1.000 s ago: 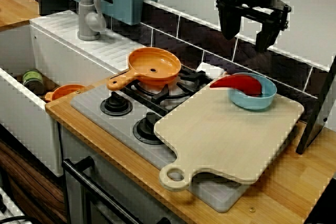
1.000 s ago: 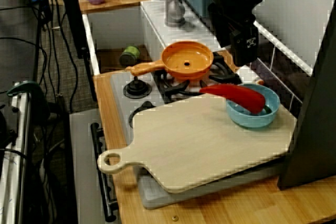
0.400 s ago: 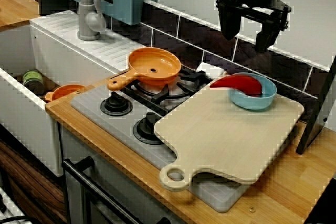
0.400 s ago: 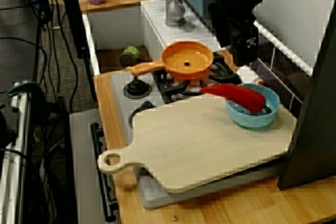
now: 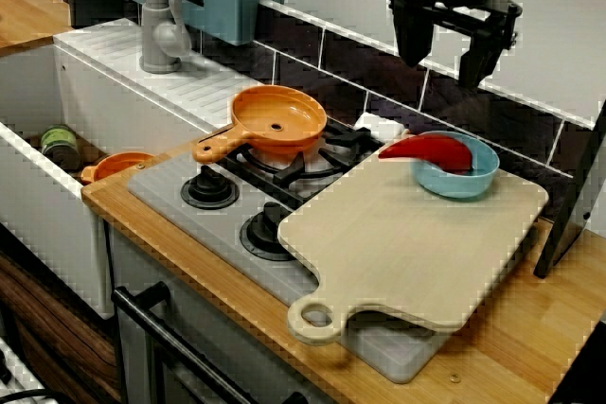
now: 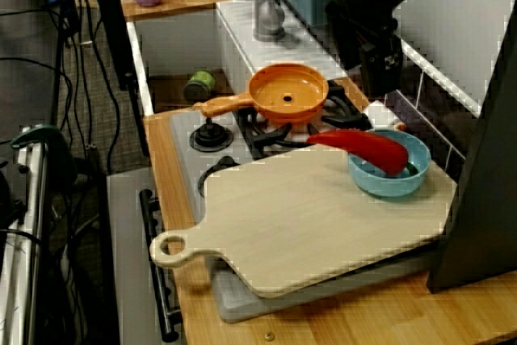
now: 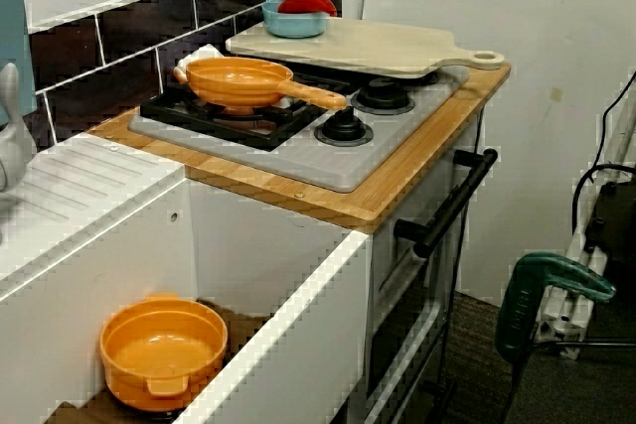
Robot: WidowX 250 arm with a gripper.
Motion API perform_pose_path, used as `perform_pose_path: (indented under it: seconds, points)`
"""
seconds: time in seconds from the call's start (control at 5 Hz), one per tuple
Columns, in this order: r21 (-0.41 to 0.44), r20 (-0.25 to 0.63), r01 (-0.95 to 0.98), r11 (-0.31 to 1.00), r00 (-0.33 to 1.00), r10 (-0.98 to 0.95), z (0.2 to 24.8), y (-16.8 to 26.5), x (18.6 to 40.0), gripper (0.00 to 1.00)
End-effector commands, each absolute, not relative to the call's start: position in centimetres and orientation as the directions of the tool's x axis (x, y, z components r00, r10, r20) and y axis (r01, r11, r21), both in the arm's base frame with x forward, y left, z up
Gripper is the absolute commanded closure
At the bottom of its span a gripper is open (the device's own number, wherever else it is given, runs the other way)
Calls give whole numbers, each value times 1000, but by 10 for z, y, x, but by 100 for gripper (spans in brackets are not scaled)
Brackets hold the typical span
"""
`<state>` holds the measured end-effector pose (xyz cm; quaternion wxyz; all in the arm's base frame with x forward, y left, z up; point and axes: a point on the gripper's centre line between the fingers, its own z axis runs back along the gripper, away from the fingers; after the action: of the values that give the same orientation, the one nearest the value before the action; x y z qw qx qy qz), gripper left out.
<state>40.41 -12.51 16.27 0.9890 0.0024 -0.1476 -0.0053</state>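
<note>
Black and empty, the gripper hangs in front of the tiled wall with its two fingers spread wide and nothing between them. Well below it sits the blue bowl, the nearest thing to it. The bowl stands on the far corner of the pale wooden cutting board. A red pepper (a curved, toy-like piece) lies across the bowl, its pointed end poking over the rim towards the stove. The board rests flat over the right part of the stove, its looped handle jutting out towards the front edge of the counter. On the back left burner stands an orange pan with its handle pointing towards the front edge of the counter. Down in the sink, in the view from the sink end, sits an orange bowl, and the front view shows a green can beside it.
</note>
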Motion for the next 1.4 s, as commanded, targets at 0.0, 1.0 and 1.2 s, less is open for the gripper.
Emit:
perform_pose_path:
  seconds: [0.0,1.0,1.2]
  points:
    - [-16,381,44,999,924,-35,182,-125,402,0]
    - [37,409,170,985,896,-170,138,-138,409,0]
    - [37,408,167,985,897,-167,133,-137,409,0]
